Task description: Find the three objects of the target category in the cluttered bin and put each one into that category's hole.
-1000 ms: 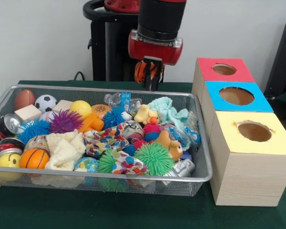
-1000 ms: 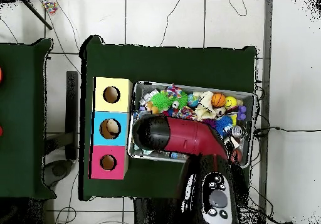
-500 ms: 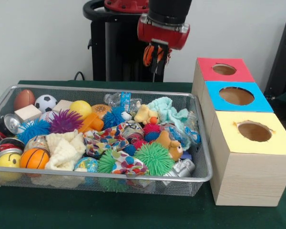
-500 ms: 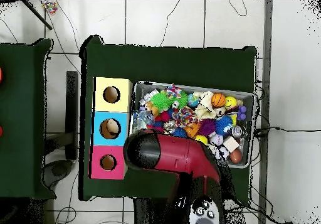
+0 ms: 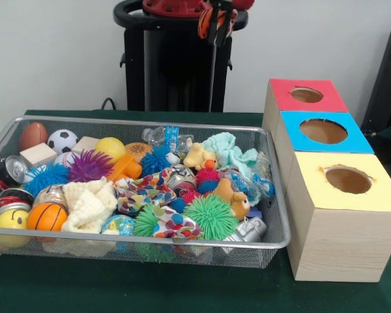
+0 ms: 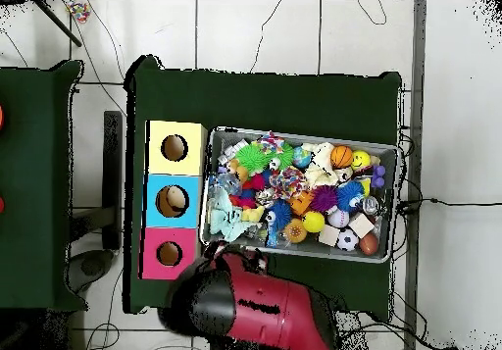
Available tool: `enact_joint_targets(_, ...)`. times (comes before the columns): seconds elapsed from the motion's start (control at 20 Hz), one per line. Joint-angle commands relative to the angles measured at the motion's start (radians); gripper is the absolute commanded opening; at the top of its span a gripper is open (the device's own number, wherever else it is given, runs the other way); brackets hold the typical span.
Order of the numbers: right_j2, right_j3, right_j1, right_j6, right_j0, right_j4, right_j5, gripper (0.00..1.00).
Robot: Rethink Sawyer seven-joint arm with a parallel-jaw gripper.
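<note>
the bin (image 5: 274, 242) is silvery wire mesh with a smooth metal rim. the three boxes (image 5: 326, 251) at its 3 o'clock are pale bare wood with visible grain, each topped in matt colour. the table (image 5: 85, 287) wears a matt green cloth. in the bin, the green ball (image 5: 212, 216) is spiky rubber, the cream cloth (image 5: 88, 205) a nubbly knit, the cans (image 5: 10, 171) shiny metal, the basketball (image 5: 47, 217) glossy and the block (image 5: 38, 154) plain wood.

Wire bin (image 5: 274, 244) — crammed with balls, spiky toys, cloths, cans; beside it, red (image 5: 306, 95), blue (image 5: 323, 131), yellow (image 5: 347, 180) holes.
</note>
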Motion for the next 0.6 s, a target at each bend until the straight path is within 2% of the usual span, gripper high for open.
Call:
enact_joint_targets(0.05, -0.026, 0.107, -0.029, 0.304, 0.122, 0.026, 0.015, 0.00)
enact_joint_targets(0.4, -0.032, 0.049, 0.086, 0.401, 0.278, 0.072, -0.032, 0.00)
enact_joint_targets(0.6, -0.014, 0.024, 0.125, 0.399, 0.309, 0.101, -0.037, 0.00)
